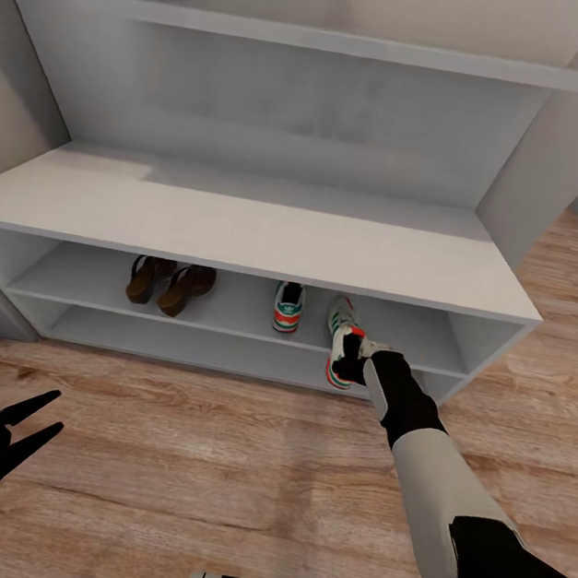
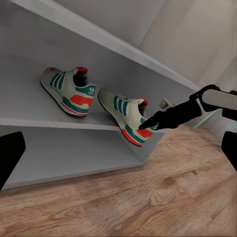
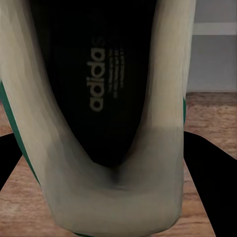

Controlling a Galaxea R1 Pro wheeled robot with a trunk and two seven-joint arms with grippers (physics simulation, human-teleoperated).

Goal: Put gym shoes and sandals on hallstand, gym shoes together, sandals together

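Shelf-edge sneaker [image 3: 106, 123], "adidas" insole

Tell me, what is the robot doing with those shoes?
It is tidying shoes onto the white shoe rack. Its right pincer grips a gym shoe by the heel, half on the upper shelf, beside the other gym shoe. The two brown sandals already sit together there. The left pincer hangs open over the wooden floor.

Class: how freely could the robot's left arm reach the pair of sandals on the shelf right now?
Probably freely. The left tool hangs open and empty over the floor, and the sandals sit at the shelf's open front with nothing between.
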